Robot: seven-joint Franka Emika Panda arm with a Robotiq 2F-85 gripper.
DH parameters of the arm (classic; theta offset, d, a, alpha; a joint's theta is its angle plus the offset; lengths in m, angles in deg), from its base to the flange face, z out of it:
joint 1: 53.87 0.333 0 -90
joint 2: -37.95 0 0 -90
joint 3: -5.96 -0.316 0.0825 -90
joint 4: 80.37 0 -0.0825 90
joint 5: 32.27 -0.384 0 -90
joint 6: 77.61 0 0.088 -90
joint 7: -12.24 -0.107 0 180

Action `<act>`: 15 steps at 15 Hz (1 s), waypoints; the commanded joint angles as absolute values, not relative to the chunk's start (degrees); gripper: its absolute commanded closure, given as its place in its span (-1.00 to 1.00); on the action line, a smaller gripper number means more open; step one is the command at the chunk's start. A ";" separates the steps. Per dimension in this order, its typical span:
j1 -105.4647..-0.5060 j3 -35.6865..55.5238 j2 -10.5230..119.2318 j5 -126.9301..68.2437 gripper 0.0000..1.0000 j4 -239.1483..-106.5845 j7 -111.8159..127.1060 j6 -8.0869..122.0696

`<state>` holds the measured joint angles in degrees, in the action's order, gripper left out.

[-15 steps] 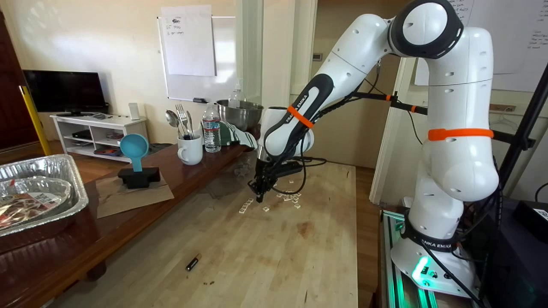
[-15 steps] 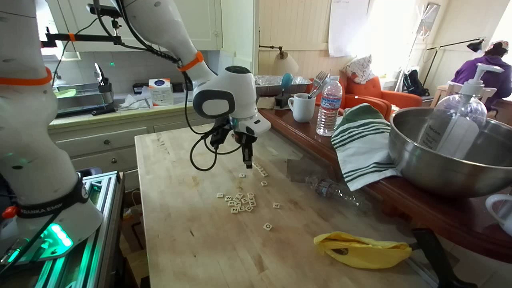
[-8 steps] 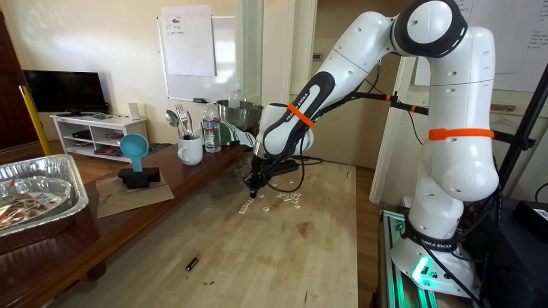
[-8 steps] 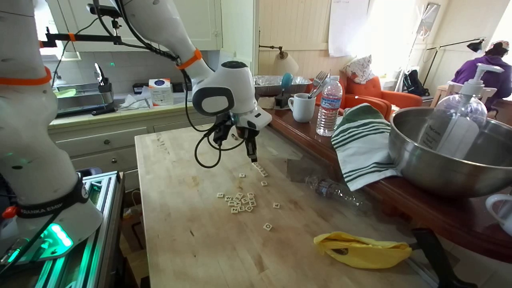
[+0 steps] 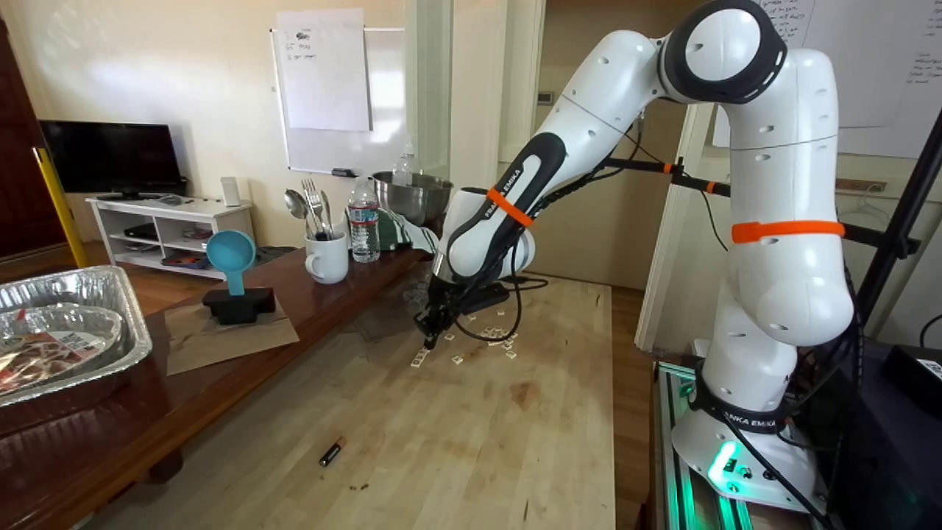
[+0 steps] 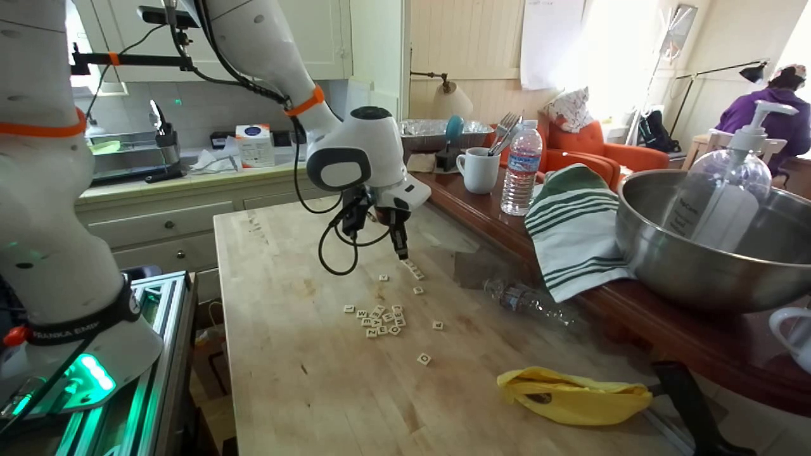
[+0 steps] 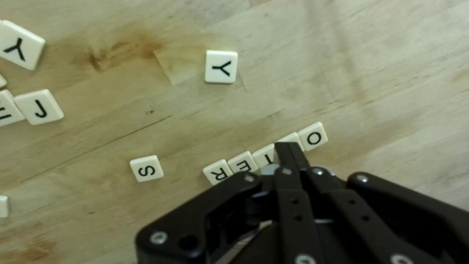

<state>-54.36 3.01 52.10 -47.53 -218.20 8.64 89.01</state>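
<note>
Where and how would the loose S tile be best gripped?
Probably by two opposite edges, coming straight down from above: the S tile is a thin square lying flat on the table, with all four edges free. The shut gripper would need opening first.

Cream walls (image 5: 206,88), wooden floor (image 5: 627,383), low white television stand (image 5: 188,212), orange armchair (image 6: 580,142), pale upper kitchen cabinets (image 6: 320,50), strong daylight (image 6: 618,50)

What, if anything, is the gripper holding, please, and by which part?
Nothing is held: the gripper is shut, at the row of letter tiles.
</note>
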 commanded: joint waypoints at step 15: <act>-57.99 -0.93 59.54 -46.74 1.00 -214.02 13.65 93.89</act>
<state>-56.87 -0.29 57.60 -47.38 -214.85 12.77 92.36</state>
